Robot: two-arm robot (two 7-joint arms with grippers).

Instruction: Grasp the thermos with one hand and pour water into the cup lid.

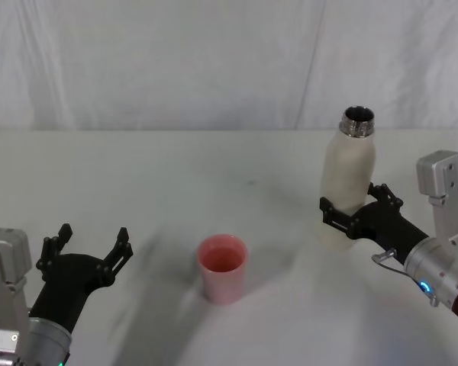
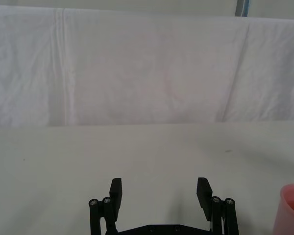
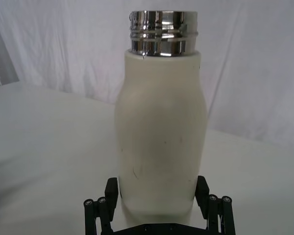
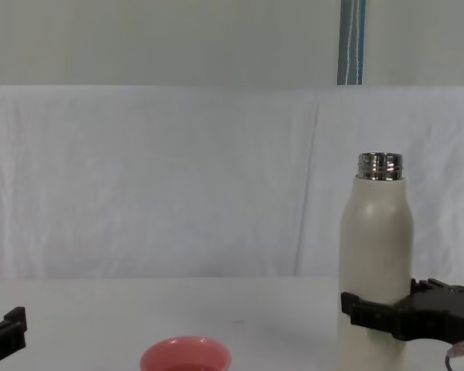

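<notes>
The thermos (image 1: pixel 349 171) stands upright on the right of the white table, cream-white with an uncapped steel neck; it also shows in the right wrist view (image 3: pixel 159 122) and the chest view (image 4: pixel 375 247). My right gripper (image 1: pixel 353 202) is open, its black fingers (image 3: pixel 111 192) on either side of the thermos's lower body, close against its sides. The pink cup lid (image 1: pixel 223 267) stands at the table's middle front, left of the thermos. My left gripper (image 1: pixel 91 236) is open over the table to the left of the cup lid, holding nothing (image 2: pixel 159 188).
A white cloth hangs as a backdrop behind the table. The cup lid's rim (image 2: pixel 291 208) shows at the edge of the left wrist view.
</notes>
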